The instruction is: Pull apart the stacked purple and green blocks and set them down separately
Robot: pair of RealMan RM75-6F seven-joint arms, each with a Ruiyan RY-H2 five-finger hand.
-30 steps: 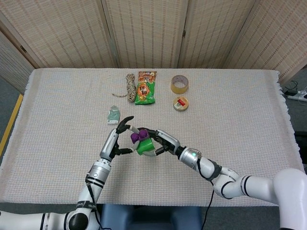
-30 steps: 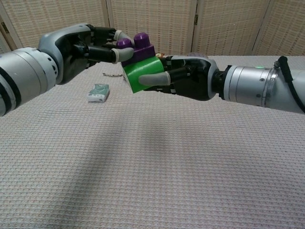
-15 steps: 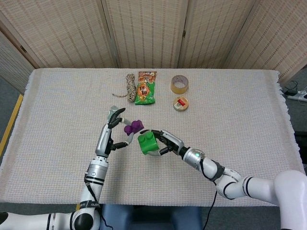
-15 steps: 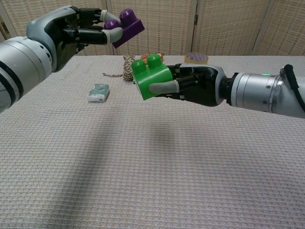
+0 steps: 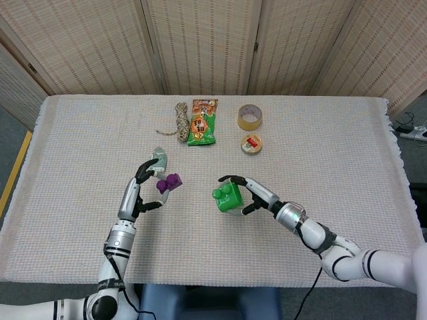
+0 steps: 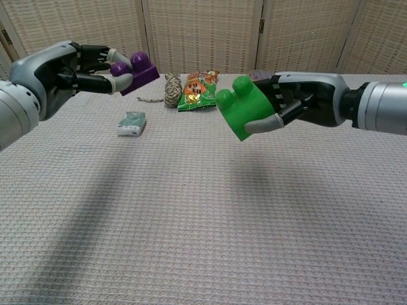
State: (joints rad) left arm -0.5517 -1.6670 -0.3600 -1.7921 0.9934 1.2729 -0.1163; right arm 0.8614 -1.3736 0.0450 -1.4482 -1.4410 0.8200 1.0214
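The purple block point(image 5: 167, 182) point(image 6: 135, 71) is pinched in my left hand point(image 5: 145, 180) point(image 6: 79, 68), left of the table's middle and held above the cloth. The green block point(image 5: 227, 197) point(image 6: 242, 110), studs up, is gripped by my right hand point(image 5: 253, 195) point(image 6: 296, 100) a little to the right, also in the air. The two blocks are apart with a clear gap between them.
A small teal packet point(image 5: 158, 159) point(image 6: 131, 122) lies just behind my left hand. At the back of the table point(image 5: 347, 153) lie a rope coil point(image 5: 181, 121), a green snack bag point(image 5: 201, 123), a tape roll point(image 5: 249, 117) and a small round tin point(image 5: 251, 144).
The stacked blocks have come apart. My left hand carried the purple block left and lower; my right hand carried the green block right and tipped its studs further left.
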